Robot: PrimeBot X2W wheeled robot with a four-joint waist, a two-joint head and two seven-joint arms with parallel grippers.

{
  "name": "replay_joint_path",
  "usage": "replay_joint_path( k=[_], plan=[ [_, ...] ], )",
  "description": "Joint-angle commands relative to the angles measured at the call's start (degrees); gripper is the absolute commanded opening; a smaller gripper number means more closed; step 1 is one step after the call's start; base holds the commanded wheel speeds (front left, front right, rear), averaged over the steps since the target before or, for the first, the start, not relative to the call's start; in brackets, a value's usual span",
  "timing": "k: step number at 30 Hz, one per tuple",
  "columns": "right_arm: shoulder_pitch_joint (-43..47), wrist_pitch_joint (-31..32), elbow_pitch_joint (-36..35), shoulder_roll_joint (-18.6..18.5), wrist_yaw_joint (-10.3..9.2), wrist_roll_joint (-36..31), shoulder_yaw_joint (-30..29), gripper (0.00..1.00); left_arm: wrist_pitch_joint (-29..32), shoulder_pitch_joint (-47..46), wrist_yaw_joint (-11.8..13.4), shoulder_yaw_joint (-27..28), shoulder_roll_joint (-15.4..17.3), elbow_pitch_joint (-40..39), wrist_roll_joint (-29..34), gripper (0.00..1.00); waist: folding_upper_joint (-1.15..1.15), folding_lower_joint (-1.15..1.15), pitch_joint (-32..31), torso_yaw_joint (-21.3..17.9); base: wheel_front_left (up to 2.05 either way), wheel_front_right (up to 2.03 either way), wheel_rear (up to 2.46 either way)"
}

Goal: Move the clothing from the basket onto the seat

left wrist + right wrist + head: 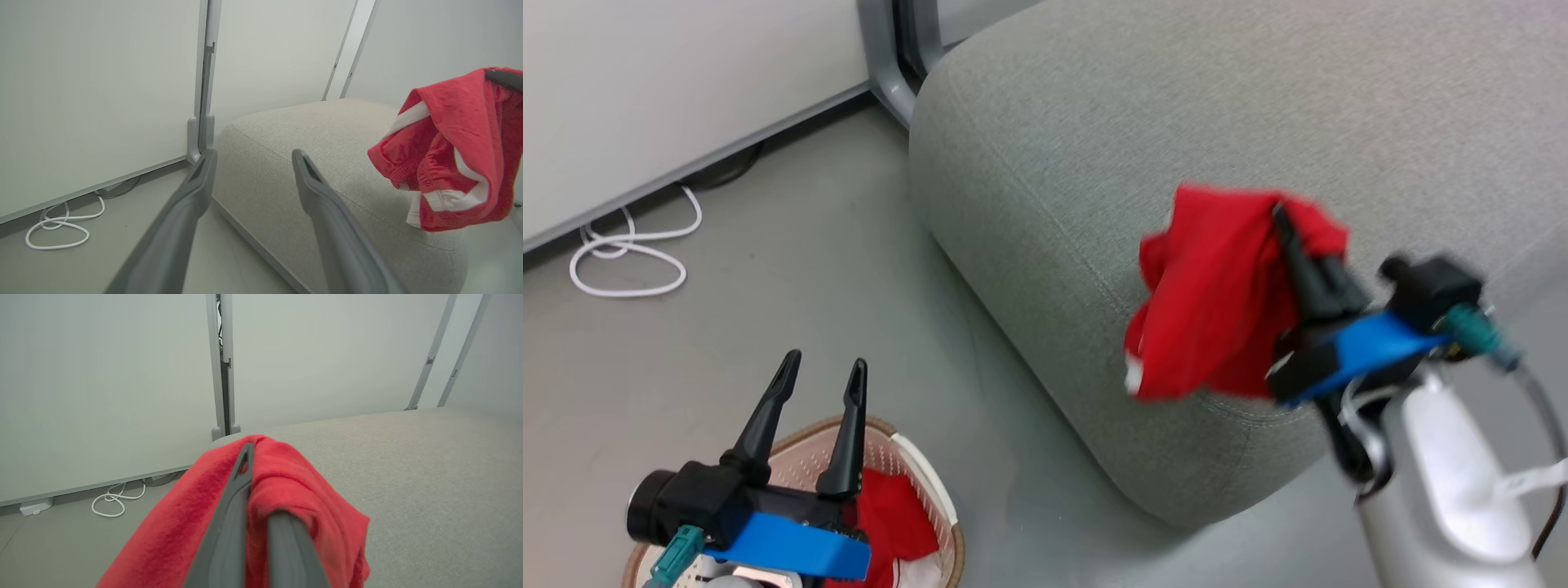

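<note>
Red garment (1209, 302) clamped in your right gripper (1282, 216) over the seat (1094, 122) edge; left gripper (824, 361) gapes empty. Carry it inward, then release.

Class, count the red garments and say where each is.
2. One garment hangs from the right gripper over the seat; a second garment lies in the basket. More may be hidden beneath.
</note>
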Motion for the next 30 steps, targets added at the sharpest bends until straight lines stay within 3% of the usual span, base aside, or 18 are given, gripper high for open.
replay_joint_path(
  k=[1,8,19,24,30],
  plan=[
    [-3.8,0.7,1.3,-0.1,0.01,2.2,-1.9,0.0,-0.2,-0.8,-0.1,0.1,0.5,-1.0,0.6,1.0,0.0,0.0,2.4,2.1,0.0,0.0,0.0],
    [-16.7,4.3,4.9,-2.2,0.01,4.0,-11.2,0.0,-0.2,-3.7,-0.1,-0.4,2.4,-3.7,1.5,1.0,0.0,0.0,9.8,6.7,0.0,0.0,0.0],
    [-32.1,11.2,10.4,-16.1,0.02,2.0,-31.8,0.0,-0.1,-11.1,0.0,-2.0,4.1,-8.5,2.9,1.0,0.0,0.0,23.3,17.4,0.0,0.0,0.0],
    [-34.3,12.6,13.0,-18.6,0.02,1.8,-38.2,0.0,-0.1,-12.4,0.4,-1.5,4.8,-11.5,3.4,1.0,0.0,0.0,27.8,20.1,0.0,0.0,0.0],
    [-35.1,11.8,18.2,-17.9,0.01,-0.7,-42.5,0.0,-0.1,-12.9,0.6,-1.9,5.2,-13.2,3.8,1.0,0.0,0.0,30.4,21.6,0.0,0.0,0.0]
  ],
)
